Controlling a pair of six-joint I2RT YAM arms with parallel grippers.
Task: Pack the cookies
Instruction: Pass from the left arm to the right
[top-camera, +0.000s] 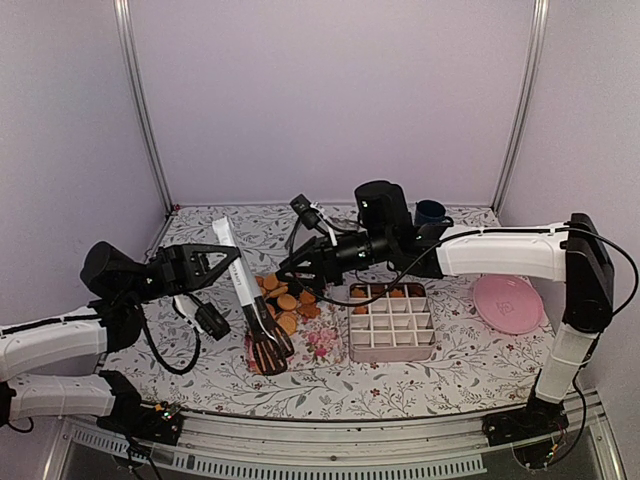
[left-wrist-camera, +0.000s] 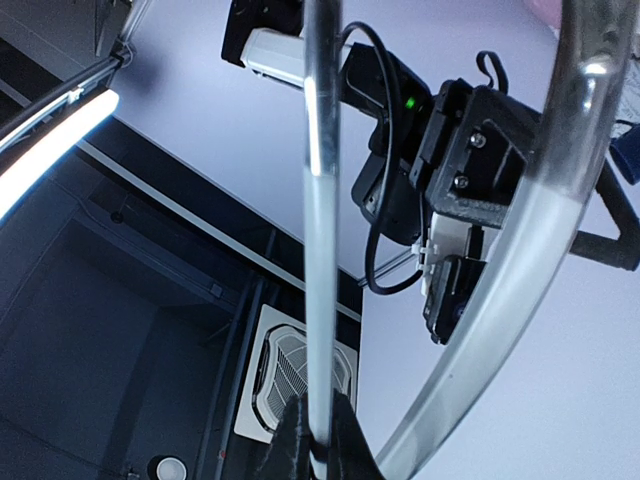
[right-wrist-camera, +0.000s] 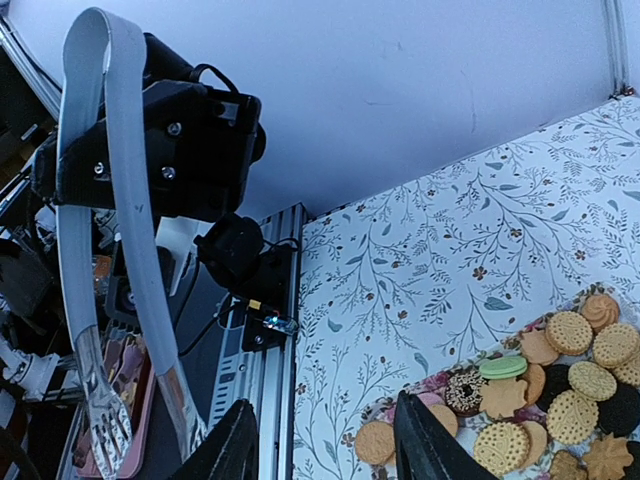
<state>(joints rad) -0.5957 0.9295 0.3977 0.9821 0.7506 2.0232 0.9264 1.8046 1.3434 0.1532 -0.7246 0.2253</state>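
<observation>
You had light, crumbly cookies (top-camera: 285, 300), best taken gently by their edges. Your left pincer (left-wrist-camera: 318, 440) clamped the tongs (top-camera: 245, 295); the right pincer (right-wrist-camera: 322, 410) stood half open, empty.

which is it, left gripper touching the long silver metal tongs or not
Touching. The left wrist view shows the left gripper shut on one strip of the silver metal tongs, its dark fingers pressed against the strip from both sides.
</observation>
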